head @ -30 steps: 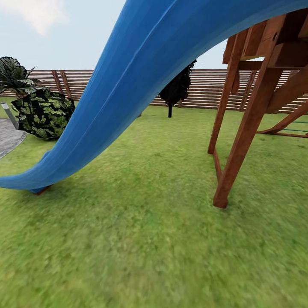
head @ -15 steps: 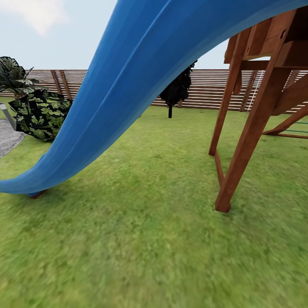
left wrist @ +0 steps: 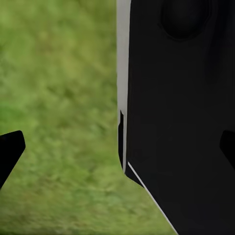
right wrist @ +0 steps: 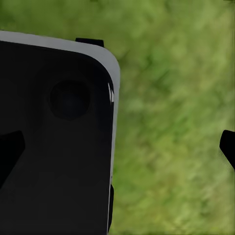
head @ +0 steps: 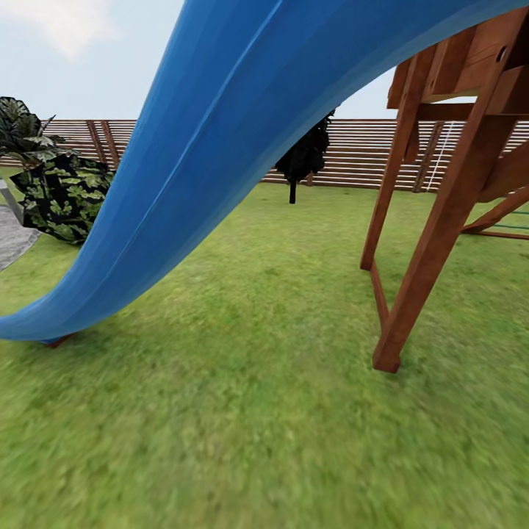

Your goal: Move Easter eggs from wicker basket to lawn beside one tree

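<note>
The lawn [head: 264,411] of mottled green grass spreads under and beyond a playset. The Easter eggs, the wicker basket and the pale-trunked tree are out of view. In the left wrist view my left gripper [left wrist: 117,147] is open, its dark fingertips [left wrist: 10,149] far apart over grass, beside the robot's black body [left wrist: 181,122]. My right gripper [right wrist: 117,147] is likewise open above the lawn [right wrist: 171,122], with nothing between its fingers.
A big blue slide [head: 220,147] sweeps across from upper right down to the left. The brown wooden playset legs [head: 433,235] stand at the right. A narrow black tree [head: 303,154] and a slatted fence [head: 353,150] are behind. A dark leafy bush [head: 62,195] sits at the left.
The whole head view has shifted: the camera has moved forward, so the slide and wooden legs loom larger and the bush has slid left. Nothing else has changed.
</note>
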Tool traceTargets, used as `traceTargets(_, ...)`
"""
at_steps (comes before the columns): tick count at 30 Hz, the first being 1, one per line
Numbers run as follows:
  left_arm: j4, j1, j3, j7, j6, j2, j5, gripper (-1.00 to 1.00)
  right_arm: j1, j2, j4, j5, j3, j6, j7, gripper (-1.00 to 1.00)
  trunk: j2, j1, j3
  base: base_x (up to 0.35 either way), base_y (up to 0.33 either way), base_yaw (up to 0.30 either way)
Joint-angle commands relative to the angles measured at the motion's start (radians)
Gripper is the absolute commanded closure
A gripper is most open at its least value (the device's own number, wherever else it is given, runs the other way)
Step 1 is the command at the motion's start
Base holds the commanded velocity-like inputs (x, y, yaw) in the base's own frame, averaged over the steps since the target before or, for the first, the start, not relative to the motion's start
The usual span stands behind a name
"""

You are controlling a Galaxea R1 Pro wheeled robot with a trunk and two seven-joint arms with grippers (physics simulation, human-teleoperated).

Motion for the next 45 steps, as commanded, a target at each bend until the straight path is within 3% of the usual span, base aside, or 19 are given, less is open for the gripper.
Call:
traceTargets(1, -0.001, 0.000, 0.000, 0.000, -0.002, -0.001, 0.000, -1.00, -0.001, 0.000, 0.001, 0.006, 0.002, -0.002, -0.005, -1.00, 0.000, 0.000, -0.001, 0.022, 0.000, 0.000)
traceTargets(13, -0.001, 0.000, 0.002, 0.001, -0.003, -0.011, 0.005, -1.00, -0.003, 0.003, -0.010, 0.010, 0.005, 0.003, 0.001, -1.00, 0.000, 0.000, -0.001, 0.159, 0.000, 0.000)
traceTargets(26, -0.030, -0.017, 0.002, 0.001, 0.017, -0.009, 0.005, -1.00, -0.009, 0.003, -0.030, 0.007, 0.003, 0.001, 0.000, -1.00, -0.091, 0.050, -0.041, 0.000, 0.000, 0.000)
traceTargets(30, -0.052, -0.040, 0.003, 0.002, 0.040, 0.010, 0.004, -1.00, -0.009, 0.003, -0.052, 0.003, 0.002, 0.014, -0.003, -1.00, -0.119, 0.065, -0.054, 0.000, 0.000, 0.000)
traceTargets(36, -0.086, -0.075, 0.037, 0.004, 0.073, 0.019, 0.004, -1.00, -0.031, 0.003, -0.086, 0.004, 0.002, 0.048, -0.007, -1.00, -0.161, 0.088, -0.073, 0.000, 0.000, 0.000)
traceTargets(37, -0.194, -0.189, 0.128, 0.004, 0.378, 0.019, 0.004, -1.00, -0.041, 0.003, -0.455, 0.003, 0.002, 0.429, -0.006, -1.00, -0.168, 0.092, -0.076, 0.000, 0.000, 0.000)
traceTargets(40, -0.252, -0.233, 0.151, 0.003, 0.468, 0.022, 0.005, -1.00, -0.081, 0.004, -0.553, -0.002, 0.002, 0.566, -0.009, -1.00, -0.189, 0.104, -0.085, 0.000, 0.000, 0.000)
traceTargets(42, -0.309, -0.255, 0.168, 0.002, 0.525, 0.018, 0.006, -1.00, -0.143, 0.006, -0.570, -0.005, 0.002, 0.638, -0.012, -1.00, -0.203, 0.111, -0.092, 0.000, 0.000, 0.000)
traceTargets(45, -0.382, -0.293, 0.179, 0.002, 0.560, -0.010, 0.006, -1.00, -0.272, 0.006, -0.460, -0.008, 0.001, 0.697, -0.017, -1.00, -0.224, 0.123, -0.101, 0.000, 0.000, 0.000)
